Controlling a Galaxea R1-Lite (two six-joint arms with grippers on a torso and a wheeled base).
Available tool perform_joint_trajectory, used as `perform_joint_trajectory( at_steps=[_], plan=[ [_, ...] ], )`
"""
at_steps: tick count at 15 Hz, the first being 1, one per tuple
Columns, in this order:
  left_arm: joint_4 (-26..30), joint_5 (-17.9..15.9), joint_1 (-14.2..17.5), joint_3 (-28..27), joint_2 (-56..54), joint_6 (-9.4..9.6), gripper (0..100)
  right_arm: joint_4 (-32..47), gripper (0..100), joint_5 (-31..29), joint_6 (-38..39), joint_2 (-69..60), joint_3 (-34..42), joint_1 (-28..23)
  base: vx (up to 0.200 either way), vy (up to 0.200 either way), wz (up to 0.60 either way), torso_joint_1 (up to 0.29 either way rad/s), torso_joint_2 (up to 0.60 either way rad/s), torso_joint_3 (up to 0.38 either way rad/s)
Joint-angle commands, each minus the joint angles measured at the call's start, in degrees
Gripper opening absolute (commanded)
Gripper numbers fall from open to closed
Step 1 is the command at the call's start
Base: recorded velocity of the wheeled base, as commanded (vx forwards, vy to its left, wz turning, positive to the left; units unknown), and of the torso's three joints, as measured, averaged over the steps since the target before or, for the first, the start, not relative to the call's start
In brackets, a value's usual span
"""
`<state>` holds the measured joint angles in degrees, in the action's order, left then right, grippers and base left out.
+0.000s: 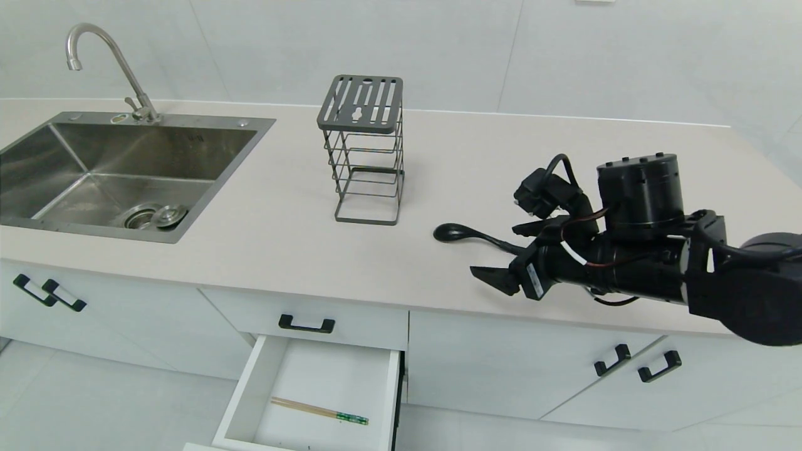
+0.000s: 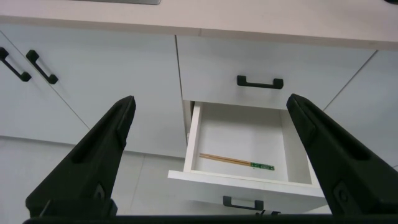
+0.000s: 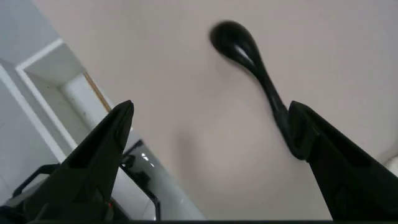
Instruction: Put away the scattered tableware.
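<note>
Beige countertop (image 1: 282,250): black spoon (image 1: 452,233) by parted right claw (image 3: 209,112)

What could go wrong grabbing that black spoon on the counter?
The spoon lies flat on the counter, so the open right gripper may slip off its thin handle. A nudge could push it off the front edge. Dropped into the open drawer, it might land on the chopsticks.
</note>
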<state>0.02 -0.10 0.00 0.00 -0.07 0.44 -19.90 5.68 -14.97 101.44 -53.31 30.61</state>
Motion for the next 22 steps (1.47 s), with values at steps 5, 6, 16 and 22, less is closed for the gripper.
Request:
perform_joint_trajectory(
  at_steps=[5,6,16,22],
  plan=[
    [0.0,0.0,0.0,0.0,0.1,0.0,100,-0.6,100,0.4,-0.3,13.2,-10.1,-4.9,0.0,0.0,0.0,0.0,0.0,0.0],
    [0.1,0.0,0.0,0.0,0.1,0.0,100,-0.6,100,0.5,-0.3,14.3,-11.1,-5.5,0.0,0.0,0.0,0.0,0.0,0.0],
    [0.0,0.0,0.0,0.0,0.1,0.0,100,-4.9,0,1.5,0.2,19.5,-14.9,-5.1,0.0,0.0,0.0,0.0,0.0,0.0],
    [0.0,0.0,0.0,0.0,0.1,0.09,100,-4.9,0,1.4,-0.3,19.8,-14.7,-5.1,0.0,0.0,0.0,0.0,0.0,0.0]
  ],
)
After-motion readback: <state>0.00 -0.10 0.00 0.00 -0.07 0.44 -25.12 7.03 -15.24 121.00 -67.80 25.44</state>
